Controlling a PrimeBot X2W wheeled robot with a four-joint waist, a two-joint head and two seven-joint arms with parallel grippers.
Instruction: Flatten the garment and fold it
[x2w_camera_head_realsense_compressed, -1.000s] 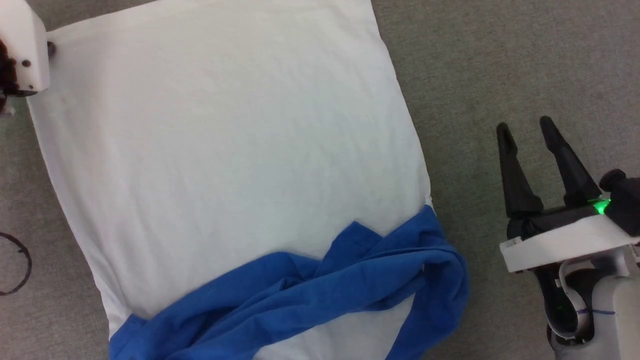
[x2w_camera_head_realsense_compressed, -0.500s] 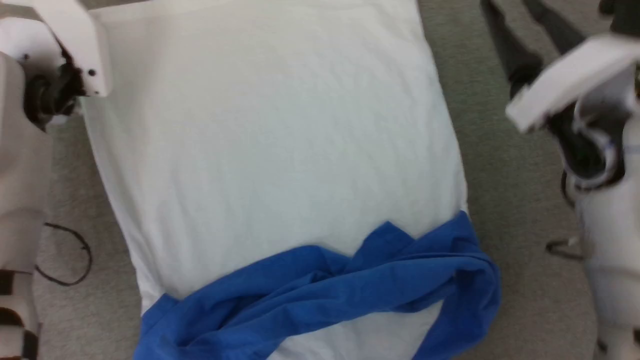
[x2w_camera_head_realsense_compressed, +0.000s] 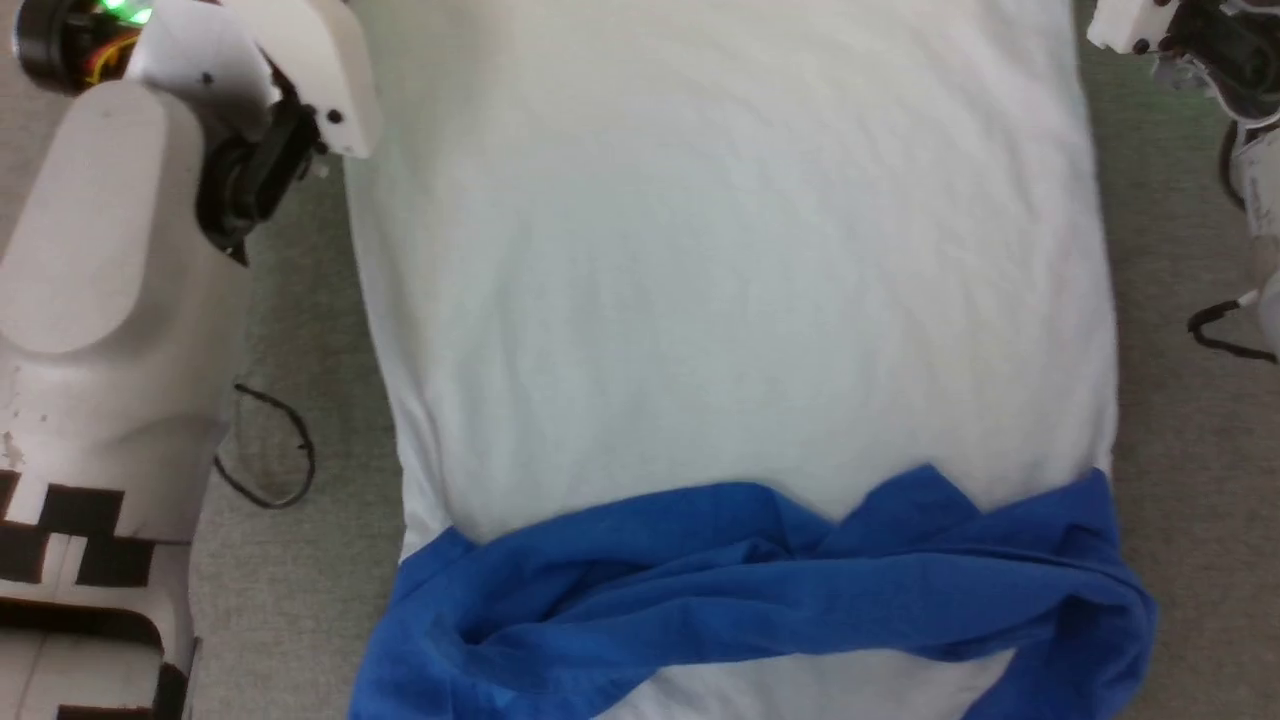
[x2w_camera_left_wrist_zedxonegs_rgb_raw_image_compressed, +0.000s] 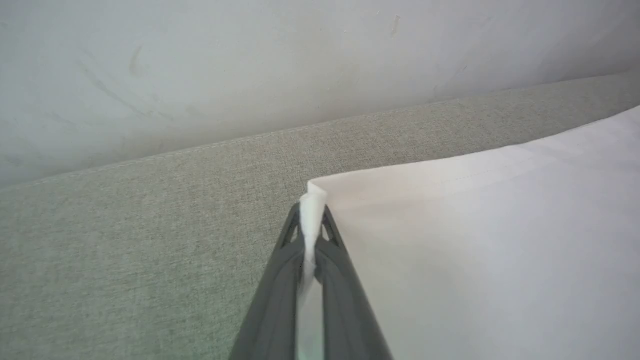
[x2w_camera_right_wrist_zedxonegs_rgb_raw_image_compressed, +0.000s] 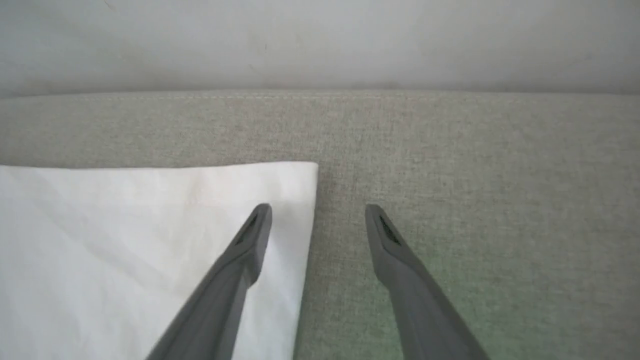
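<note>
The garment (x2w_camera_head_realsense_compressed: 720, 300) lies spread on a grey fabric surface, its white body facing up. Its blue sleeves (x2w_camera_head_realsense_compressed: 760, 590) are bunched in a band across the near end. The left arm's wrist (x2w_camera_head_realsense_compressed: 290, 90) is at the far left corner. In the left wrist view my left gripper (x2w_camera_left_wrist_zedxonegs_rgb_raw_image_compressed: 311, 220) is shut on the garment's white corner (x2w_camera_left_wrist_zedxonegs_rgb_raw_image_compressed: 312, 200), which is pinched upright between the fingers. My right gripper (x2w_camera_right_wrist_zedxonegs_rgb_raw_image_compressed: 318, 215) is open at the far right corner (x2w_camera_right_wrist_zedxonegs_rgb_raw_image_compressed: 295, 180); one finger is over white cloth, the other over the grey surface.
The grey fabric surface (x2w_camera_head_realsense_compressed: 1180, 450) runs on both sides of the garment and ends at a seam below a pale wall (x2w_camera_left_wrist_zedxonegs_rgb_raw_image_compressed: 250, 65). A black cable loop (x2w_camera_head_realsense_compressed: 270, 450) lies at the left and another cable (x2w_camera_head_realsense_compressed: 1215, 330) at the right.
The head camera has shifted, so the whole picture moved. Both arms have reached to the garment's far corners. The left gripper has closed on the left corner; the right stays open.
</note>
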